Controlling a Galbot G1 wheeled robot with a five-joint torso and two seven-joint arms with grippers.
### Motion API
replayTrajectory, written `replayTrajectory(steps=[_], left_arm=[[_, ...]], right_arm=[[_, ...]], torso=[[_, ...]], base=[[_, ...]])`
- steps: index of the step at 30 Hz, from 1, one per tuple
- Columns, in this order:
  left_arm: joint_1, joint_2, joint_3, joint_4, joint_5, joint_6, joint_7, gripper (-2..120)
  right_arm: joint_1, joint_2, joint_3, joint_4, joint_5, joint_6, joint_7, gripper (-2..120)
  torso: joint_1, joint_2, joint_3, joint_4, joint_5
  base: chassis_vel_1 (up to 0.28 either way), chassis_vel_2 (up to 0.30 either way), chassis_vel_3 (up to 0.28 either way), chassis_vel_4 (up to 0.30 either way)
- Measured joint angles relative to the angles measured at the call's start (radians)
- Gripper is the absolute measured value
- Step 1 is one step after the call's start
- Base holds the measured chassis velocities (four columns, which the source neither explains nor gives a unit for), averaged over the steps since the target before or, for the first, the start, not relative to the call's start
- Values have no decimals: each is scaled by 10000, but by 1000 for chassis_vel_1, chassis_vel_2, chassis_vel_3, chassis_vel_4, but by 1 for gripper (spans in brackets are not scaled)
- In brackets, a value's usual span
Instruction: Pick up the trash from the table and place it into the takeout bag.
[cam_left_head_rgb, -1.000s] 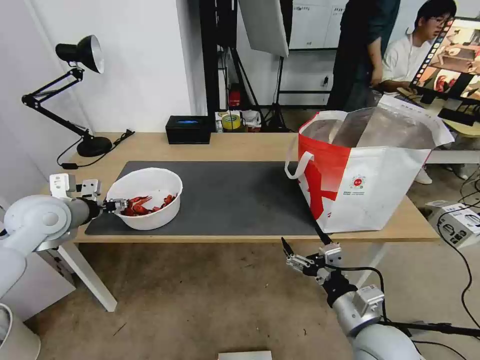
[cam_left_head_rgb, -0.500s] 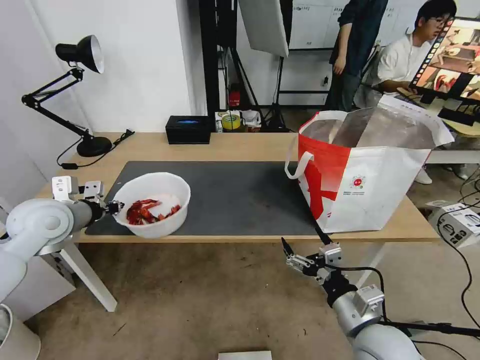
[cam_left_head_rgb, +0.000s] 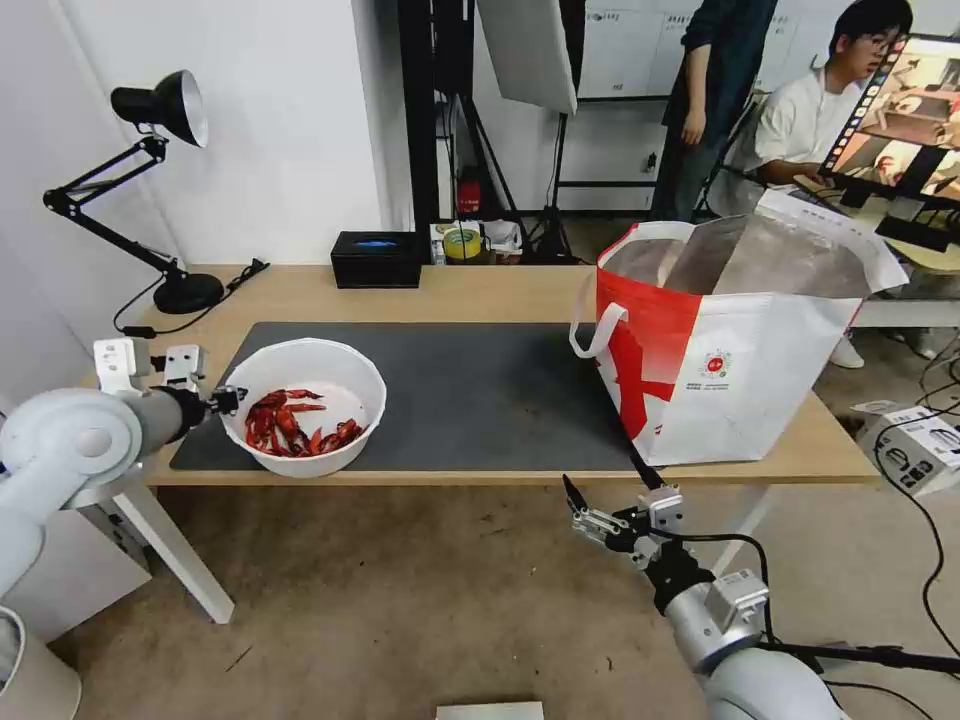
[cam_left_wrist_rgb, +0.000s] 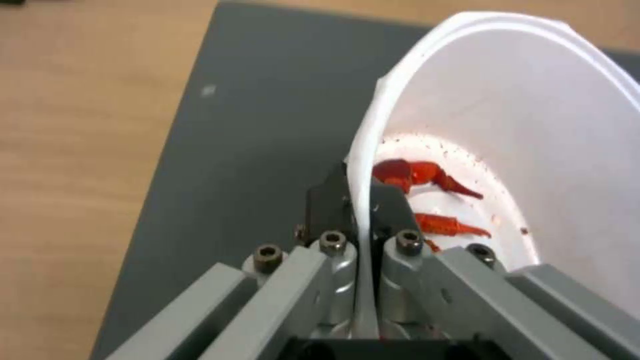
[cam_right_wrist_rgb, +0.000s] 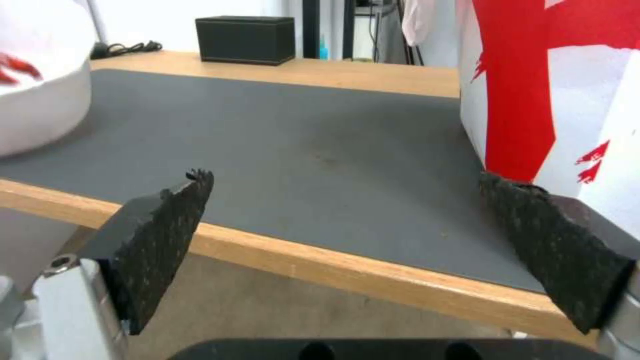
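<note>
One end effector, the left (cam_left_wrist_rgb: 360, 200), pinches the bowl (cam_left_head_rgb: 305, 400) rim.

takeout bag (cam_left_head_rgb: 740, 370) logo, lettering unreadable

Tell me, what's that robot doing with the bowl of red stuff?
The left gripper is pinching the rim of the white bowl of red crayfish shells, over the grey mat on the table. The big red and white bag stands open at the table's right end. The right gripper waits open, just in front of the table's front edge.
</note>
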Motion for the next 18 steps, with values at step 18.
replayTrajectory(steps=[18], left_arm=[[-3001,565,1038,-629,-1917,-276,-20,0]], right_arm=[[0,0,0,0,0,0,0,100]], torso=[[0,0,0,0,1]], base=[[0,0,0,0]])
